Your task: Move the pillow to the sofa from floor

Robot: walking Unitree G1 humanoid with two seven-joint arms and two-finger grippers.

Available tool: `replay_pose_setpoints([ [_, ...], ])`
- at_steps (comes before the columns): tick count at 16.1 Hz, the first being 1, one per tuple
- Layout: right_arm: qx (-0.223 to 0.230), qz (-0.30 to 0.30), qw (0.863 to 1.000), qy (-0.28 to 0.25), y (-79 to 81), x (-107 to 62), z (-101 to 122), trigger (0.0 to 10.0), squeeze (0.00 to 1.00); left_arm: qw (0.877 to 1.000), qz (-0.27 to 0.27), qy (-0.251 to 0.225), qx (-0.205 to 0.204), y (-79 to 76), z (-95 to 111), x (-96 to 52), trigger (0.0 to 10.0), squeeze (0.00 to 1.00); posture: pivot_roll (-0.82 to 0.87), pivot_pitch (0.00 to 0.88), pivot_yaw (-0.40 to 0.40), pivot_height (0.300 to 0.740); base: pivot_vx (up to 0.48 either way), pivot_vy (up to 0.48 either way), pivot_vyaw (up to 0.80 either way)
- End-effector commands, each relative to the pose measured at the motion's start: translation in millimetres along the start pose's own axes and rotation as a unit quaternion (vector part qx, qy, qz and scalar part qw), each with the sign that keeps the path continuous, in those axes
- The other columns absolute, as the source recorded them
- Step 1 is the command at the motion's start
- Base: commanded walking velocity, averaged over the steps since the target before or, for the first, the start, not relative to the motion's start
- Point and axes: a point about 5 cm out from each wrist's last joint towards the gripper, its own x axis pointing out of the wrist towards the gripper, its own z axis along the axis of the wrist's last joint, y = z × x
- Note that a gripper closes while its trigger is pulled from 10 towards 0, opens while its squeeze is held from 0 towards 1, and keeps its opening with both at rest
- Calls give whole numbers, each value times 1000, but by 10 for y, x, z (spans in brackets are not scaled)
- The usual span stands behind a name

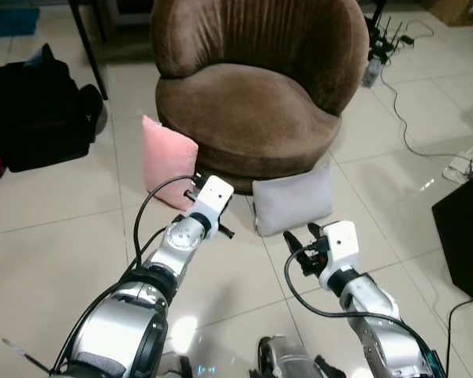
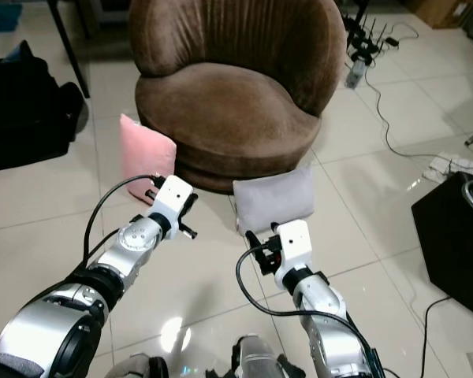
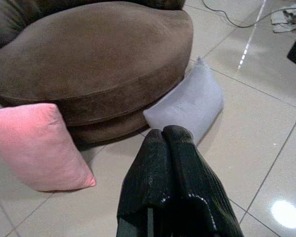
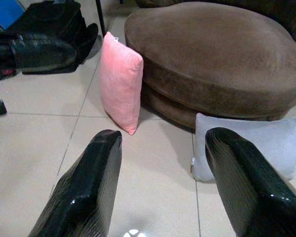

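Beside the brown sofa, two pillows leaned.
The right pincer was wide open and empty, the left pincer closed on nothing; it should reach low for the grey pillow.

No text, label, brand, number or sign can be read anywhere in these views.

A black bag sits on the tiled floor at the far left, with a dark furniture leg just beside it. Cables trail over the tiles at the far right. A black box stands at the right edge, nearer.
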Motion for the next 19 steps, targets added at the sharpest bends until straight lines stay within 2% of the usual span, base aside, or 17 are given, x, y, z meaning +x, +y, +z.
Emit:
replay_pose_setpoints([
  [1,-7,-6,1000,2,-20,-7,-19,10000,0,1000,9,9,-2,5,10,16,10000,0,-248,128,-65,740,442,0,0],
  [13,-7,2,1000,-8,17,-10,0,10000,0,999,24,29,20,9,9,35,10000,0,-257,137,-65,740,447,0,0],
  [19,-7,9,1000,-9,64,-24,-13,10000,0,996,39,50,59,42,-41,21,10000,0,-260,132,-62,740,341,-324,0],
])
